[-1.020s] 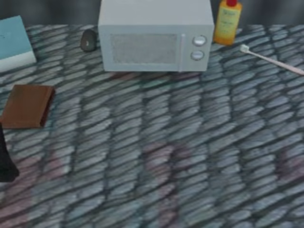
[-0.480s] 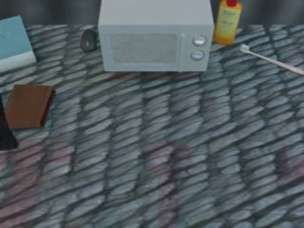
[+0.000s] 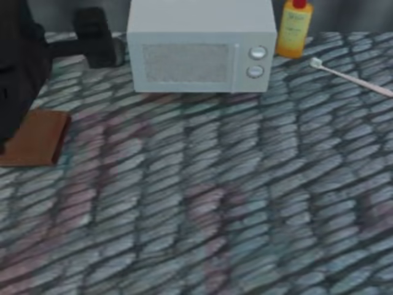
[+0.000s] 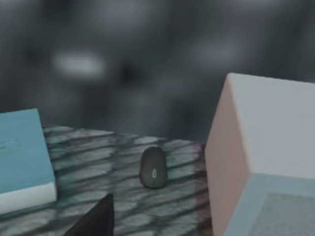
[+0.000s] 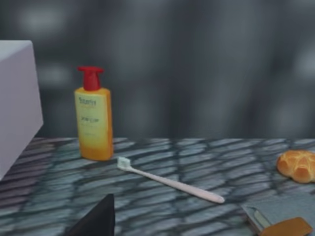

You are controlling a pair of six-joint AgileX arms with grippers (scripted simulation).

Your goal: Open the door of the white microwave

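The white microwave (image 3: 201, 46) sits at twelve o'clock on the surface, its door (image 3: 187, 63) shut. The left hand (image 3: 98, 37) hovers beside it, opening unclear. It should come round to the handle strip (image 3: 234, 66) squarely.

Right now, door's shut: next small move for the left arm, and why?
Probably carry the left gripper rightward across the front of the white microwave toward the handle strip. The door sits flush and closed, the handle strip is at the door's right edge beside the knobs, and the gripper is left of the oven, near the dark mouse.
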